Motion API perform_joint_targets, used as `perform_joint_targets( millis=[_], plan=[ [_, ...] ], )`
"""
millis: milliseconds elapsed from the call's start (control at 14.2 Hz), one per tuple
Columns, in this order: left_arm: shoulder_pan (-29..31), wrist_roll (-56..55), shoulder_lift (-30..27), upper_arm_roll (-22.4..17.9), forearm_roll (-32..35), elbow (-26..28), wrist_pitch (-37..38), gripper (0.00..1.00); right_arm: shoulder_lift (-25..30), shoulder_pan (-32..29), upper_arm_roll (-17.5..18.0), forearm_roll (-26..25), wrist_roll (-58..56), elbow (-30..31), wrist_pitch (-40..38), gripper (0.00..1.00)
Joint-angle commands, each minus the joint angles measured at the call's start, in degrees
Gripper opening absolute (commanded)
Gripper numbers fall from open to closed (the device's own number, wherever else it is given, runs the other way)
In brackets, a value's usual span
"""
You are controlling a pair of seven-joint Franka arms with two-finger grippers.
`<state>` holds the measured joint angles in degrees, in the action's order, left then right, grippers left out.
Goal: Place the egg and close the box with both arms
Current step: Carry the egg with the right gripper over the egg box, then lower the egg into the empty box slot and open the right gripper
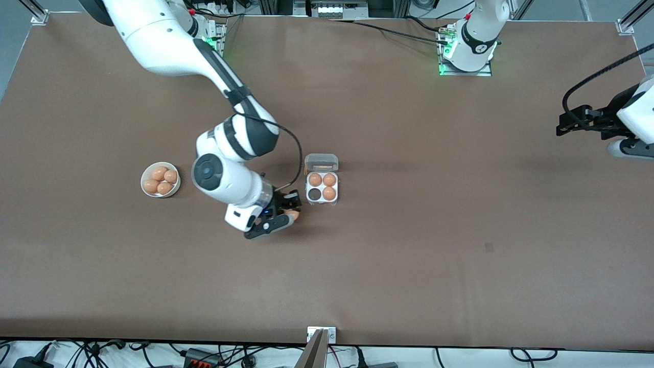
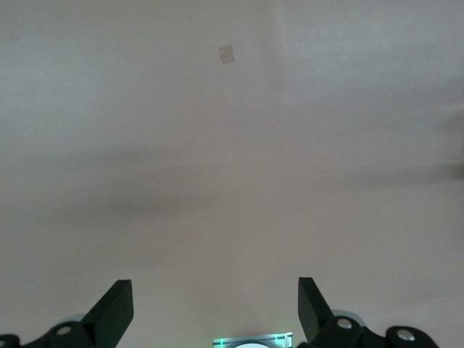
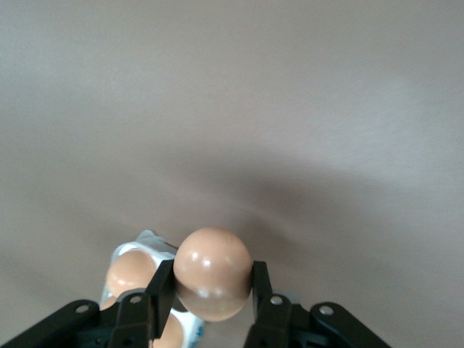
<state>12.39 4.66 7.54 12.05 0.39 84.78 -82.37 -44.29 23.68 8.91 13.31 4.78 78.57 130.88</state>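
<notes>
Right gripper (image 1: 290, 210) clamped on the egg (image 3: 212, 273), hovering just beside the box (image 1: 322, 186), off the corner toward the right arm's end of the table and over bare tabletop. Box lid thrown back, standing at the edge farther from the front camera; three cells filled, the one empty cell at the corner closest to the held egg. Judged light, smooth and slippery, and above all brittle: thin shell, no tolerance for squeeze or a drop, so best pinched across the widest part of the belly, as now, with fingertips (image 3: 161, 279) flat on either flank. Box itself likely featherweight, thin flexible plastic, prone to sliding when the lid is pushed, hence probably a job for one arm steadying and one folding. Left gripper (image 1: 564, 122) spread wide and empty, waiting well apart from the box at the left arm's end. White bowl (image 1: 160, 179) with four more eggs on the right arm's side of the box. Brown table (image 1: 409, 266), matte, flat and wide; cables and plugs along its edges
</notes>
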Motion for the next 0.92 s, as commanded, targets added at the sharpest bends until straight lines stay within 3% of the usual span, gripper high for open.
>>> perform_joint_targets(
  millis=[0, 847],
  plan=[
    [0.5, 0.8, 0.9, -0.1, -2.5, -1.2, 1.4, 1.00, -0.7, 4.0, -0.7, 0.3, 5.8, 0.0, 1.0, 0.15],
    [0.9, 0.8, 2.0, -0.6, -2.6, -1.4, 1.3, 1.00, -3.4, 5.7, -0.7, -3.5, 8.7, 1.6, 3.8, 0.15]
  ],
)
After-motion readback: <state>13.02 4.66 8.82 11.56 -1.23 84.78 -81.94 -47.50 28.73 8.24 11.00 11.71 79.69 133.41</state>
